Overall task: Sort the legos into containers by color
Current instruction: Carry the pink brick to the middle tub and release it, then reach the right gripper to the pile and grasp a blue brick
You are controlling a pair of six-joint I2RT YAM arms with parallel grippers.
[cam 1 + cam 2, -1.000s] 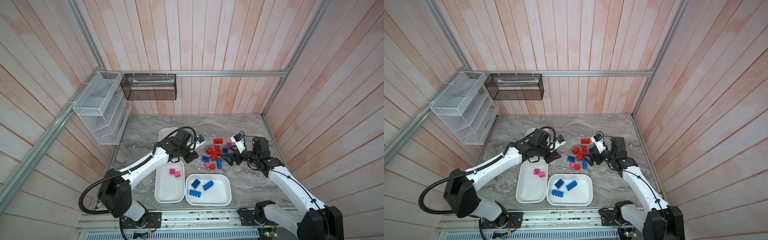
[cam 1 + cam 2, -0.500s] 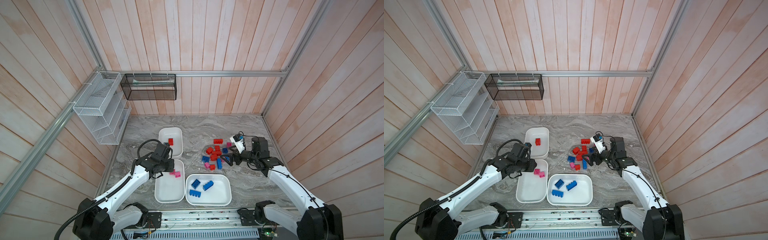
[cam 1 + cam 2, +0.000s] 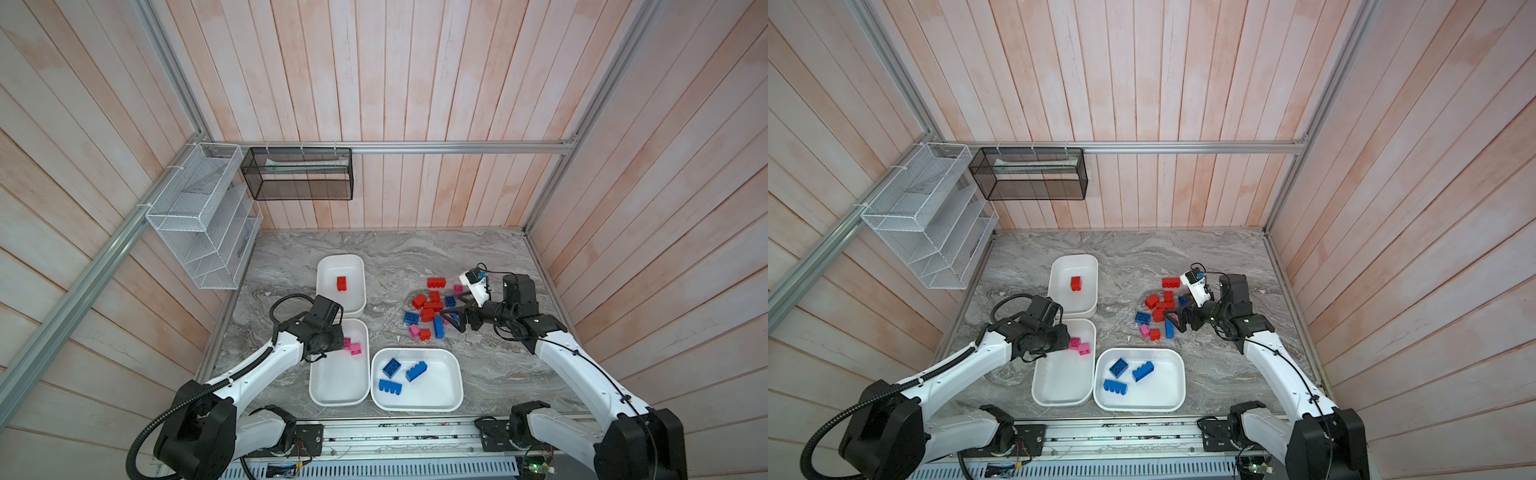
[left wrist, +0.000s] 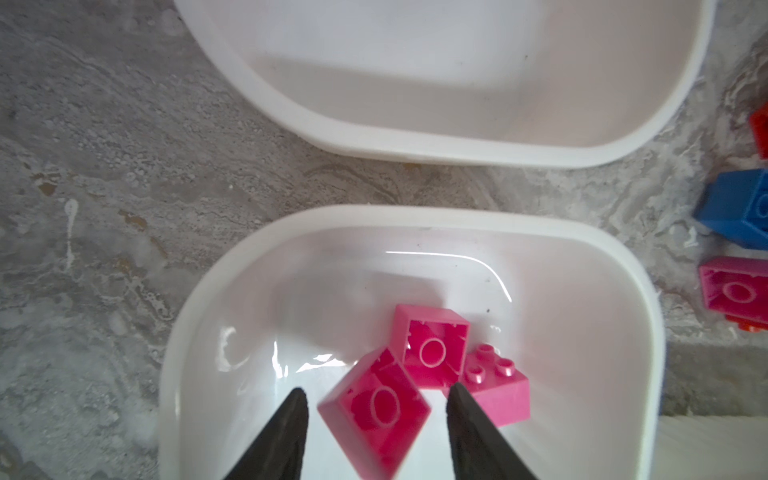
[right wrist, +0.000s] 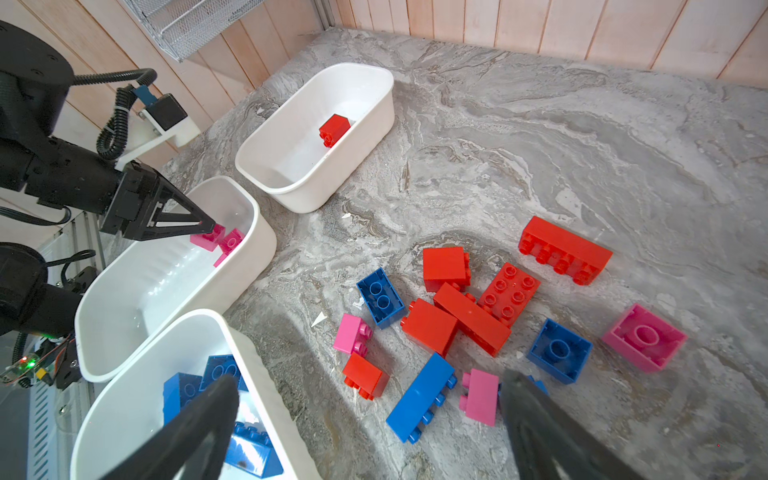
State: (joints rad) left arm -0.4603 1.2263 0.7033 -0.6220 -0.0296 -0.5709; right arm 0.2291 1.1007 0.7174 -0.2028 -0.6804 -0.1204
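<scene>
My left gripper (image 4: 376, 395) hangs open over the far end of the pink legos' tub (image 4: 415, 216). A blurred, tilted pink brick (image 4: 376, 415) lies loose between its jaws, clear of both. Two more pink bricks (image 4: 432, 347) rest beside it. In both top views the far tub (image 3: 340, 259) holds one red brick (image 3: 341, 284) and the near tub (image 3: 457, 386) holds three blue bricks (image 3: 391, 366). Loose red, blue and pink legos (image 3: 430, 309) lie in a pile on the right. My right gripper (image 5: 370, 384) is wide open well above the pile's right side, holding nothing.
A white wire rack (image 3: 199, 216) and a black mesh basket (image 3: 299, 174) hang on the wooden walls at the back left. The three tubs sit close together on the grey marble table (image 3: 415, 249). The left arm's wrist (image 5: 137, 203) leans over the pink tub.
My left arm swung from the pile back to the pink tub, and its jaws have now parted, letting go of the pink brick. The right arm has not moved.
</scene>
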